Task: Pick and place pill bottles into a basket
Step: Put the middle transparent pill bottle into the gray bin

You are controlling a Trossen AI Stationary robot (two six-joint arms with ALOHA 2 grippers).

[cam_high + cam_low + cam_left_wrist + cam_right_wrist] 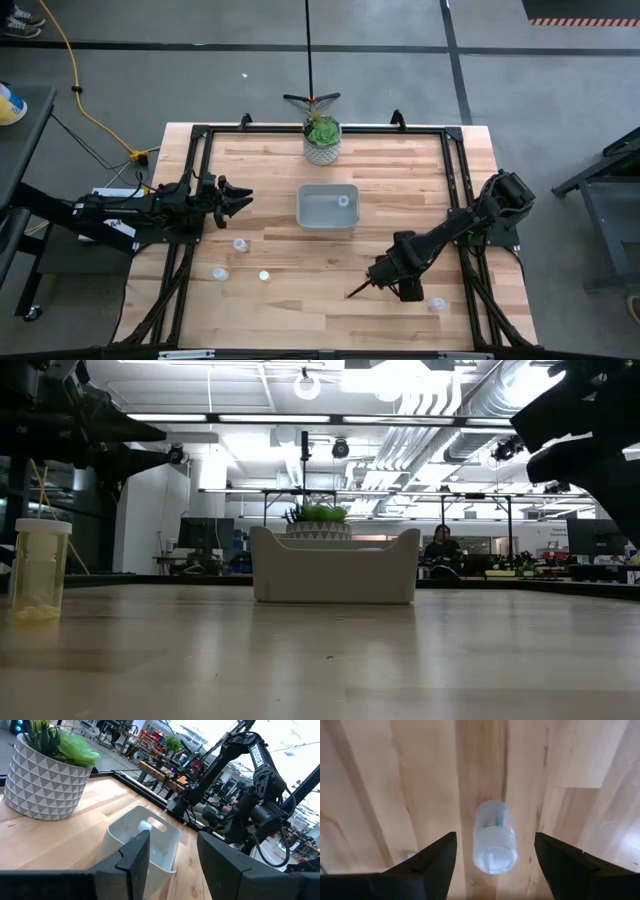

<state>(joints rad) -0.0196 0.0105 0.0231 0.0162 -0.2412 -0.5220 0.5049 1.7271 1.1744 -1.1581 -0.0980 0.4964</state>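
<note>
Pale wood tabletop under me. My right gripper (495, 855) hanging spread above translucent ribbed pill bottle (492, 837), standing upright directly below, cap between fingers. Smooth grey basket (327, 207) sitting mid-table, one bottle inside. My left gripper (240, 197) waiting spread, left of basket.

The basket (327, 207) — a shallow light-grey bin with rounded corners — sits mid-table with one pill bottle (344, 200) inside. Three small bottles (240, 244) stand upright to its near left; another (437, 304) is at near right
</note>
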